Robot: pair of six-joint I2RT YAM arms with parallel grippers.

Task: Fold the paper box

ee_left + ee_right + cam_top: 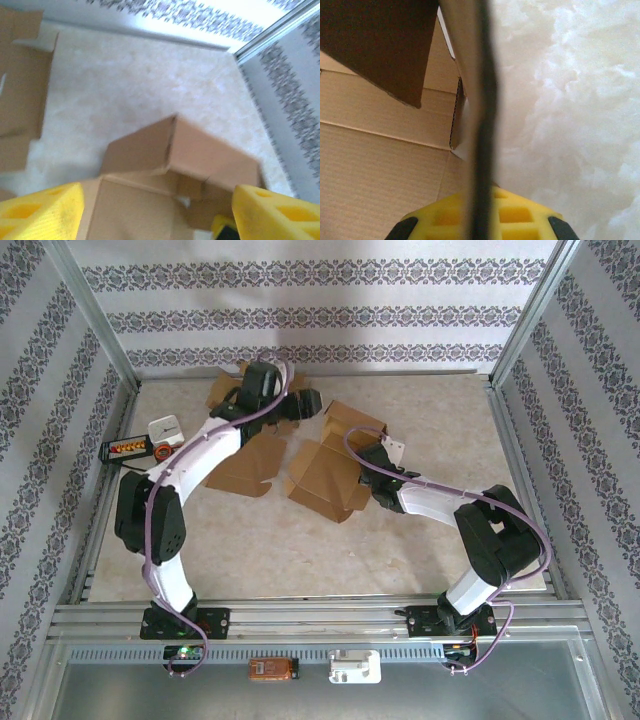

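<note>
Two arms of like build: left arm [205, 455] and right arm [430, 502], each with smooth white shells on the long links and bulky matte black housings at the joints. Black base blocks [185, 622] bolted along the near edge of the tabletop [300, 550]. Thin purple cable [148, 540] looping loosely along each arm, from the near edge of the tabletop out to the wrist. Black wrist sections towards the middle of the tabletop. Left jaws: bright yellow left fingers [42, 212], blocky, with square moulded recesses. Right jaws: right fingers [520, 216] of the same yellow plastic, gridded with square pockets, rounded black corners at either side.
</note>
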